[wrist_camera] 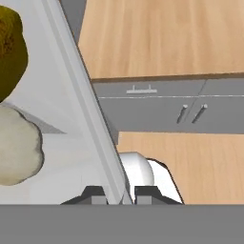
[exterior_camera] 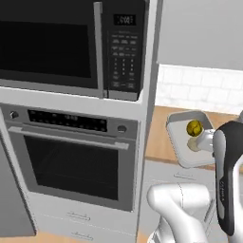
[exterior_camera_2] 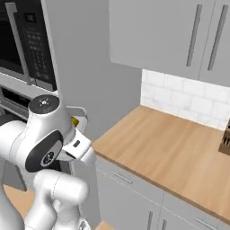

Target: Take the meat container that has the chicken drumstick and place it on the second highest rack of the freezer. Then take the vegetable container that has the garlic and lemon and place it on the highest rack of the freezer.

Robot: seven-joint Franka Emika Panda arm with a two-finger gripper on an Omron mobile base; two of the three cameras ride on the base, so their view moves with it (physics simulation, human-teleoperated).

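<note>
Clamped tight on the thin side wall of the vegetable container (wrist_camera: 81, 95), the gripper (wrist_camera: 120, 194) holds that pale, glossy tray (exterior_camera: 182, 152) up off the wooden counter (exterior_camera: 159, 137), beside the oven column. Inside it, just past the fingertips, sit the lumpy off-white garlic (wrist_camera: 16, 145) and, touching it, the round yellow-olive lemon (exterior_camera: 193, 126).

Little can be read. The microwave (exterior_camera: 71, 45) carries a small lit display (exterior_camera: 125, 20) at 1 o'clock on its control panel (exterior_camera: 123, 47); its pale digits are too blurred to make out. The keypad markings below it are illegible. The oven (exterior_camera: 73, 156) has a dark control strip (exterior_camera: 66, 120) with faint, unreadable marks.
</note>
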